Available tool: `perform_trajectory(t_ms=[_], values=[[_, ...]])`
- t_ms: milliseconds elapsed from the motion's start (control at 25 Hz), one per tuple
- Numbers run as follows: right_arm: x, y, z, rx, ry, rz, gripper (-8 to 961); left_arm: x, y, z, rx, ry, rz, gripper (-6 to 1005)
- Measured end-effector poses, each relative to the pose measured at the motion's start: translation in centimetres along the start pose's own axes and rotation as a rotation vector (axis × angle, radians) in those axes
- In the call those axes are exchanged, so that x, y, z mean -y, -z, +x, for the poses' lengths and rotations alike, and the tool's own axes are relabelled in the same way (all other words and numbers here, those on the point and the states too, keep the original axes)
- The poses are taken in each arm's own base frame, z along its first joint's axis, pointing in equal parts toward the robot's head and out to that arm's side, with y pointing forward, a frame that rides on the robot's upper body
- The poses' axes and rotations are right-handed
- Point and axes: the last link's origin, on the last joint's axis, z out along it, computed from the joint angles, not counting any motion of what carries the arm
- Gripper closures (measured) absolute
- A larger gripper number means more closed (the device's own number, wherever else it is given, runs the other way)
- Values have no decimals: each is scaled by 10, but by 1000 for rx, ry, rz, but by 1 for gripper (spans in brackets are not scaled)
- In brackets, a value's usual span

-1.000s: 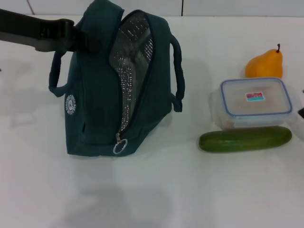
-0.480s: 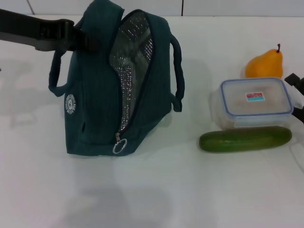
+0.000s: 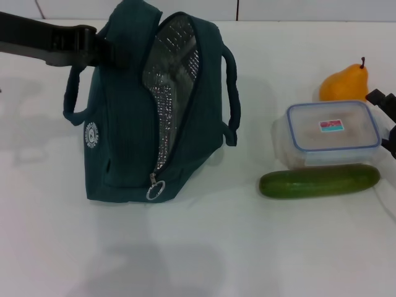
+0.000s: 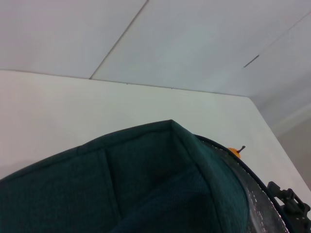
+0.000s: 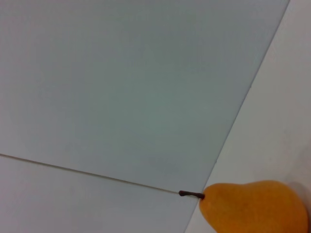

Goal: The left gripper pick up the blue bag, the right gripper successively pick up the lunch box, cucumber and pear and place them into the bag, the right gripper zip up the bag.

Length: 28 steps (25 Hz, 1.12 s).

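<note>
The blue bag (image 3: 124,124) stands upright on the white table, its zipper open and the foil lining showing. My left gripper (image 3: 114,52) is shut on the bag's top edge at its left side. The bag also fills the lower part of the left wrist view (image 4: 121,184). The lunch box (image 3: 334,133) lies at the right, with the cucumber (image 3: 318,180) in front of it and the pear (image 3: 344,83) behind it. My right gripper (image 3: 385,121) is open at the lunch box's right end, with a finger on either side. The pear shows in the right wrist view (image 5: 252,206).
The white table (image 3: 204,247) runs to a pale wall at the back. The zipper's metal ring pull (image 3: 155,190) hangs at the bag's lower front. A gap of bare table separates the bag from the food items.
My right gripper has come into view from the right edge and moved up to the lunch box's right end. The left arm and the bag have not moved.
</note>
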Motion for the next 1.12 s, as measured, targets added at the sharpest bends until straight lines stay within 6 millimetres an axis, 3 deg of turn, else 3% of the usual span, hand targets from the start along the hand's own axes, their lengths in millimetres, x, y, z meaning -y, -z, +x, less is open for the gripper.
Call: perform_trajectory(t_ms=[360, 800, 1000, 1120], values=[[3, -3, 2, -22, 77, 29, 136, -1, 0, 0, 1, -5, -4, 954], [4, -3, 3, -23, 86, 30, 608, -1, 0, 0, 1, -7, -5, 954], [4, -2, 3, -14, 83, 31, 735, -2, -1, 1, 1, -9, -7, 954], [4, -1, 3, -9, 82, 27, 735, -2, -1, 1, 1, -9, -7, 954]])
